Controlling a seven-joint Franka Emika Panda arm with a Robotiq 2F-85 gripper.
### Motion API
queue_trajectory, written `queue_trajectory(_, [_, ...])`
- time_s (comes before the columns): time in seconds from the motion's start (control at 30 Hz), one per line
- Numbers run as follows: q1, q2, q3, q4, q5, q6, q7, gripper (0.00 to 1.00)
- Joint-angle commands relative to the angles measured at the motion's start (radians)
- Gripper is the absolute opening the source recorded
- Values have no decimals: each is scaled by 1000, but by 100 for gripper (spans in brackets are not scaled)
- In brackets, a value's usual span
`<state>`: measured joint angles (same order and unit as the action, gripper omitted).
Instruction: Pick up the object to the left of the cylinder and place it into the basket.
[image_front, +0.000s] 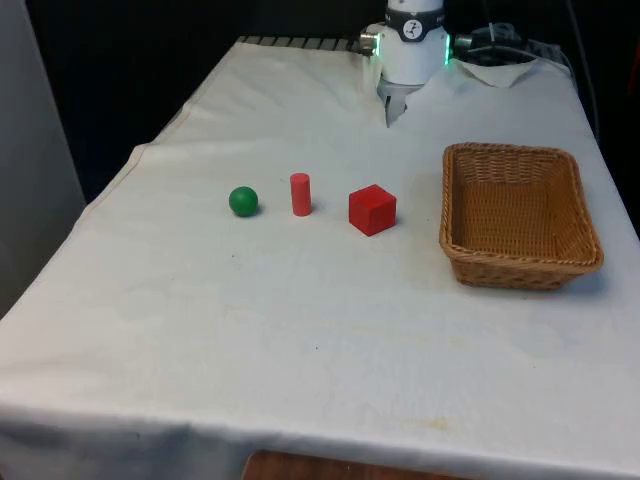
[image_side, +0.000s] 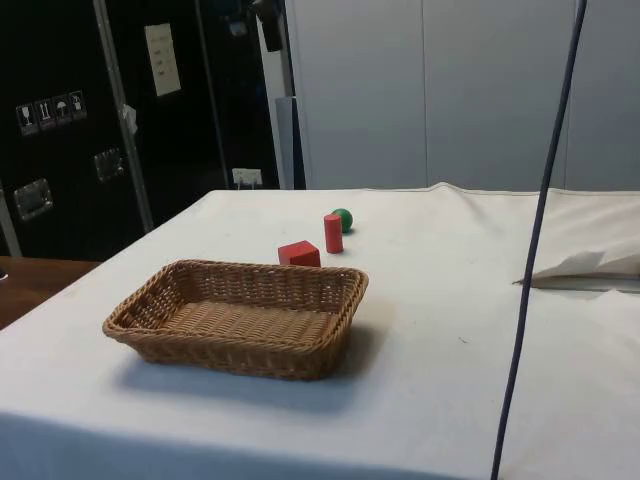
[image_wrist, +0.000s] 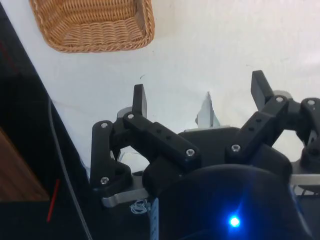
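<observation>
The wicker basket (image_front: 520, 215) sits bare inside on the table (image_front: 300, 330); the claw (image_wrist: 200, 97) hangs above, spread wide, holding nothing.

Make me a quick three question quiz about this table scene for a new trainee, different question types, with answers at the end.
1. True or false: the green ball already lies in the wicker basket.
2. Which thing stands between the ball and the red cube?
A. red cylinder
B. basket
C. claw
3. Fill in: the claw's fingers are ____.

Key: 1 false, it sits on the white cloth. 2 A. 3 open, holding nothing.
</observation>
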<state>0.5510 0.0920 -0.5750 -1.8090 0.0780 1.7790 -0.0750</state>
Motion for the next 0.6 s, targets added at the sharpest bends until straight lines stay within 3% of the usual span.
queue_trajectory(0.0, [0, 0, 3, 0, 0, 0, 2, 100])
queue_trajectory(0.23, [5, -11, 26, -38, -14, 61, 28, 100])
queue_trajectory(0.27, [1, -1, 23, -22, 0, 29, 14, 100])
queue_trajectory(0.33, [6, -11, 30, -46, -19, 79, 32, 100])
queue_trajectory(0.53, [6, -12, 45, -72, -41, 137, 46, 100])
queue_trajectory(0.57, [1, -3, 45, -61, -26, 114, 33, 100])
